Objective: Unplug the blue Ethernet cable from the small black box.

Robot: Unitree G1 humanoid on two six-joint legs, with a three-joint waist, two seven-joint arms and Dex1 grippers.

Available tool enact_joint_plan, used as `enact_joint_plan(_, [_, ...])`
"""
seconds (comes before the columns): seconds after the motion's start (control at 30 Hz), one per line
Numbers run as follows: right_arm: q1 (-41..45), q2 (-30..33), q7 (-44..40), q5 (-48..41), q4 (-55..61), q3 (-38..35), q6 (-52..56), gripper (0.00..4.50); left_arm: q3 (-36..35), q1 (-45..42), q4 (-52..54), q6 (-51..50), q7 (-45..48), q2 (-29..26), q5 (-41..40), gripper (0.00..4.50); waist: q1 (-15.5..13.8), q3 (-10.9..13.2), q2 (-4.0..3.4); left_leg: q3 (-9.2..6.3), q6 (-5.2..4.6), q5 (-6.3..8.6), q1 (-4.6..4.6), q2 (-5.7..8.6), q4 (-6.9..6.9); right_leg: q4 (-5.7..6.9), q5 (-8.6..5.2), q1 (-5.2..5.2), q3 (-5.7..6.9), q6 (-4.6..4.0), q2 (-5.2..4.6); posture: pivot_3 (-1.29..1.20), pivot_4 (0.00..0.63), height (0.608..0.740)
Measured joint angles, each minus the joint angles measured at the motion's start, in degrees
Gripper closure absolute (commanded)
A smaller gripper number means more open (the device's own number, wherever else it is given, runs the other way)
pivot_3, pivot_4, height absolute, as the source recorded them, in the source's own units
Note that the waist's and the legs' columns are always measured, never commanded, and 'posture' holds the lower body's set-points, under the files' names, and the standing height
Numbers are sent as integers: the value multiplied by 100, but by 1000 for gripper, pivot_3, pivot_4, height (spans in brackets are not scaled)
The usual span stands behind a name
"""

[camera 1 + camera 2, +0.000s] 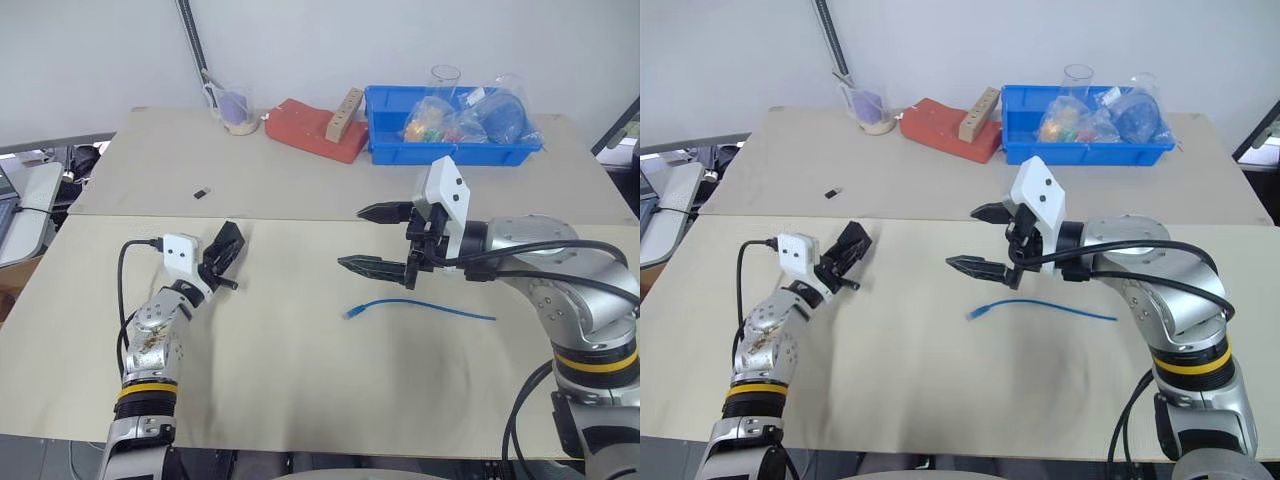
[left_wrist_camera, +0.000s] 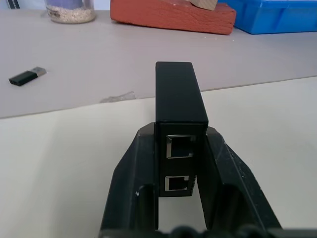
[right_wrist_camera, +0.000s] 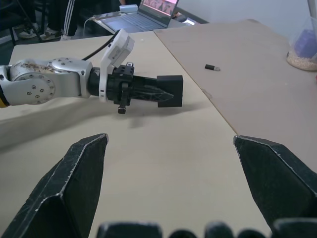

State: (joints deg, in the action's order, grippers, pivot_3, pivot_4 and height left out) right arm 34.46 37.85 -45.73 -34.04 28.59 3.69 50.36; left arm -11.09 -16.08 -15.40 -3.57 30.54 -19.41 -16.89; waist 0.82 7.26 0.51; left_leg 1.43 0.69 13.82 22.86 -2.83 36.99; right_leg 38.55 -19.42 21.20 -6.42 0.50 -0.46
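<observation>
The left gripper (image 2: 181, 163) is pinching the small black box (image 2: 179, 114) between its two fingers, just above the table (image 1: 300, 400). The right gripper (image 1: 372, 238) is holding nothing, its fingers spread wide. The blue Ethernet cable (image 1: 420, 308) is lying loose on the table, below the right gripper.

Setting: lab or office workroom. Evidence: plain beige worktables (image 1: 300, 400) against a white wall; blue parts bin (image 1: 455, 150) at 1 o'clock; open laptop (image 3: 143, 12) on a neighbouring desk.
</observation>
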Motion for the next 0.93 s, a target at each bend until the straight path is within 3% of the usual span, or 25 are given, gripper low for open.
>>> enact_joint_plan(0.13, [0,0,7,2,3,0,-2,0,-2,33,-20,-3,58,-8,-19,19,-5,0,0,0,0,0,1,1,0,-1,0,0,0,0,-1,0,150,740])
enact_joint_plan(0.33, [2,-1,8,3,-14,1,-5,0,-1,313,345,-253,207,-113,-123,19,7,0,0,0,0,0,0,-1,0,-1,0,0,0,0,0,0,150,740])
enact_joint_plan(0.47, [1,16,-13,5,-72,1,-8,0,-8,817,1038,-729,415,-464,-249,19,22,0,0,-1,0,0,-1,-5,-3,0,0,0,0,0,0,0,150,740])
enact_joint_plan(0.77, [-375,483,-296,-95,-73,-307,-152,0,-750,1843,4012,-2935,1049,-2489,-1479,19,6,6,10,-7,1,0,0,-7,-8,-20,-1,-9,9,0,-11,0,150,740])
enact_joint_plan(0.93, [-692,664,-464,-103,-91,-558,-316,0,-1163,1853,4493,-3480,1439,-3109,-1981,19,22,7,4,-2,1,0,-9,-5,-15,-33,-2,-13,7,0,-6,0,150,740])
